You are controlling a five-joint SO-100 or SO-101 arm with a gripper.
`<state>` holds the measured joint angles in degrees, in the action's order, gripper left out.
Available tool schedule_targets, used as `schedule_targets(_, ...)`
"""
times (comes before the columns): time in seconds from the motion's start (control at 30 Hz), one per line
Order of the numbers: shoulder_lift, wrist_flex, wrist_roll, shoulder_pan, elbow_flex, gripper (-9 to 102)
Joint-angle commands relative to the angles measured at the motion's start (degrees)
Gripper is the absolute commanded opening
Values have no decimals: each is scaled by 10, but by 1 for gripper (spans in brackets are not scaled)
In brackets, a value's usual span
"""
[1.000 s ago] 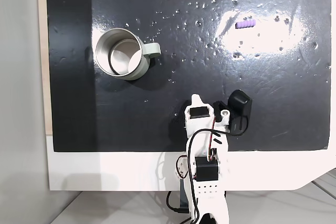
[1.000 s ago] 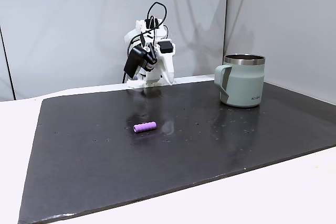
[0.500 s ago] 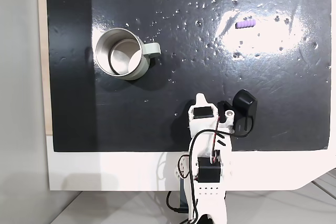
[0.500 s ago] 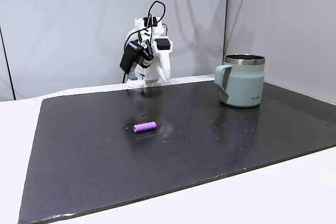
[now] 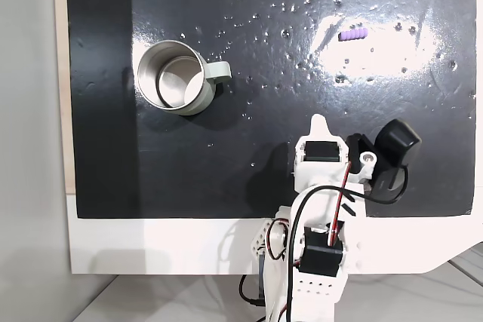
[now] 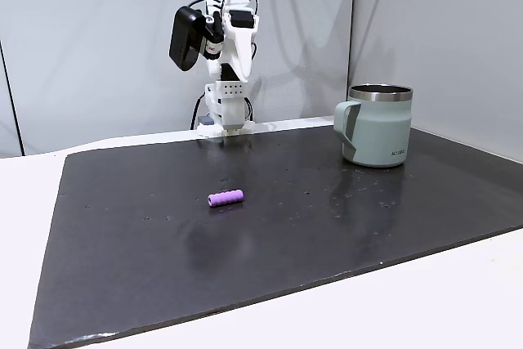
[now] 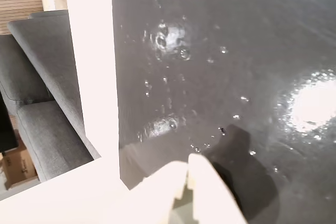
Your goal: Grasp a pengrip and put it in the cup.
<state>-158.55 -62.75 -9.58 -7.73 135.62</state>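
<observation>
The pengrip (image 5: 352,34) is a tiny light-purple ribbed tube lying on the black mat at the upper right of a fixed view; it lies mid-mat (image 6: 225,198) in the other fixed view. The cup (image 5: 175,77), a pale grey-green mug with a shiny inside, stands upright at the left, handle (image 5: 220,72) pointing right, and stands at the right (image 6: 378,127) in the other fixed view. My gripper (image 5: 320,120) hangs over the mat's near edge, far from both. In the wrist view its white fingertips (image 7: 187,170) meet, shut on nothing.
The black mat (image 5: 264,164) lies on a white table (image 5: 151,243). My raised arm (image 6: 230,38) carries a black camera (image 6: 186,37) on its side. Past the table edge the wrist view shows a grey sofa (image 7: 42,103).
The arm has lifted from its folded pose and swung right in the top-down fixed view. Pengrip and cup have not moved.
</observation>
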Motion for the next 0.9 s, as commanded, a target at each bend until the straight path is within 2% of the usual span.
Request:
schedule_targets(0.0,91,22,-33,-20,-105,0)
schedule_targets(0.2,248,13,-49,-40,-226,2)
schedule_targets(0.7,628,-125,-3,-79,-603,3)
schedule_targets(0.87,731,-133,3,-92,-693,6)
